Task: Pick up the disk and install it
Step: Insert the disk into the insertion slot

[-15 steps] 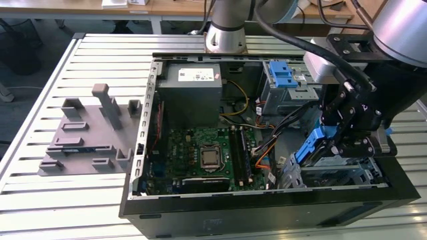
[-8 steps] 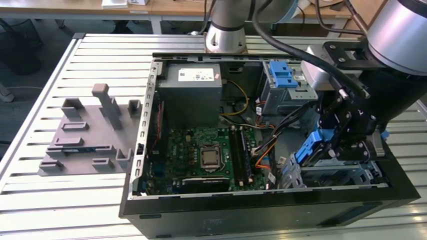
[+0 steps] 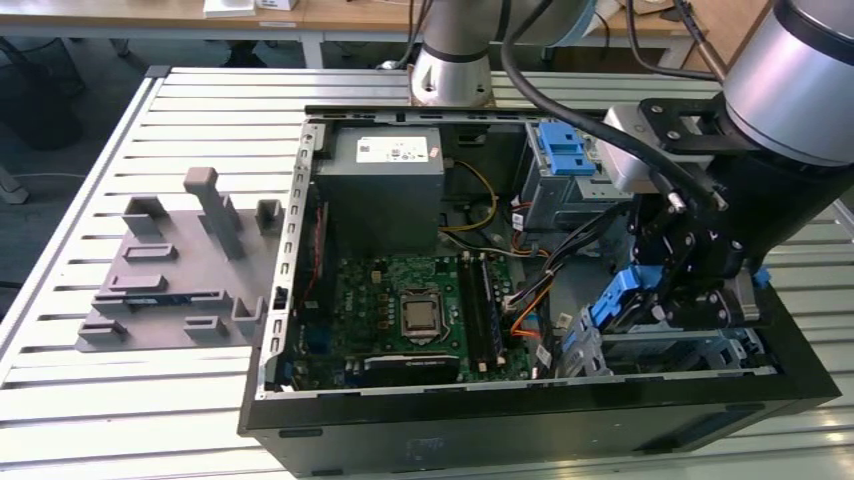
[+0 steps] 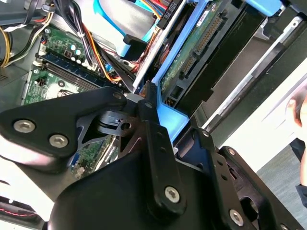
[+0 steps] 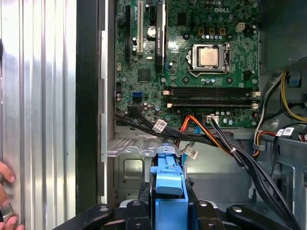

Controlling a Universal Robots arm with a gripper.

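Note:
The disk (image 3: 625, 300) is a flat drive in blue plastic rails, held on edge over the metal drive bay (image 3: 681, 352) in the open computer case's near corner, on the exterior view's right. My gripper (image 3: 671, 290) is shut on it from above. In the second wrist view the disk's green circuit board (image 4: 201, 43) and blue rail (image 4: 170, 117) run along a black finger (image 4: 149, 108). In the first wrist view the blue carrier (image 5: 168, 179) sits between the two black fingers, with the grey bay bracket (image 5: 132, 165) just beyond it.
Inside the case (image 3: 287, 300) are the motherboard (image 3: 414, 305), a grey box with a white sticker (image 3: 387, 170), a grey cage with blue tabs (image 3: 567, 158) and loose cables (image 5: 225, 143) close to the bay. A grey fixture (image 3: 174, 270) lies on the slatted table. A person's hand (image 5: 5, 191) rests near the case wall.

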